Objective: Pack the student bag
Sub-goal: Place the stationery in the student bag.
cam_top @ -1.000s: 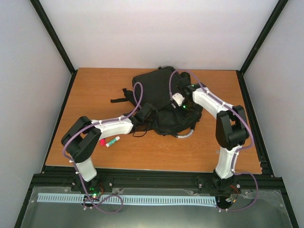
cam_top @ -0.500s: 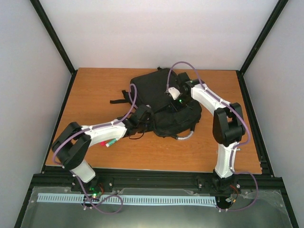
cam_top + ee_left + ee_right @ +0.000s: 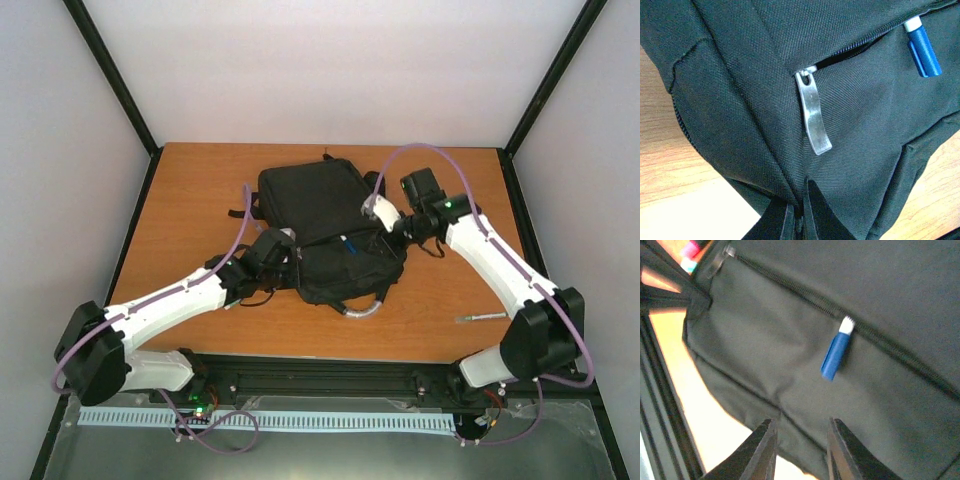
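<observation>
The right tool has opened and pulled back, its fingers apart with nothing between them. A blue pen pokes out of the front pocket of the student bag. The left tool is squeezed shut on the bag's near edge, and the bag has slid a bit left on the counter. I think the pen is nearly packed, but the pocket is not zipped yet.
</observation>
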`<state>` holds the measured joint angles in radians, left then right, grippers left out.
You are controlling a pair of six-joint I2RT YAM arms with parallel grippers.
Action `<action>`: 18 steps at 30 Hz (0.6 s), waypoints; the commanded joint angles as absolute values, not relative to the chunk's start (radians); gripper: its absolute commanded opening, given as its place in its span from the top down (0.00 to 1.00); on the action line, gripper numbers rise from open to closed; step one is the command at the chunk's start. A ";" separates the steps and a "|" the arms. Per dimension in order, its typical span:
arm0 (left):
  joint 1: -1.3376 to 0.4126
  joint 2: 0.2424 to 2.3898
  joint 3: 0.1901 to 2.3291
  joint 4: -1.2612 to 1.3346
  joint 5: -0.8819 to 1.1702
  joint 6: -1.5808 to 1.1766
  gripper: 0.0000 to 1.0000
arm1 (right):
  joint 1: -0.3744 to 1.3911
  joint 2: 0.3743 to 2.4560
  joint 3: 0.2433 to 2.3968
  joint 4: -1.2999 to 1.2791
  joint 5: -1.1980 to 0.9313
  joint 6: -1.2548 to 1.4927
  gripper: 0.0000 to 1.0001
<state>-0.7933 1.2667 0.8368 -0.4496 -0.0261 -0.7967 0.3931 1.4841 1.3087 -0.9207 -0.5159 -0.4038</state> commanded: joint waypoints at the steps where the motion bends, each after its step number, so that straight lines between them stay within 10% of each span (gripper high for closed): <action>1: -0.802 1.213 0.861 -0.477 -0.094 -0.738 0.99 | 0.398 1.402 1.143 -0.864 -0.543 -0.595 0.80; 18: -0.801 1.365 0.990 -0.564 -0.027 -0.637 0.99 | 0.542 1.490 0.966 -0.505 -0.317 -0.610 0.97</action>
<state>-0.7933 1.3499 0.9142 -0.5903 -0.0410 -0.6941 0.4961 1.4322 0.9779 -0.5938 -0.3927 -0.6178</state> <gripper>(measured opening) 0.010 0.034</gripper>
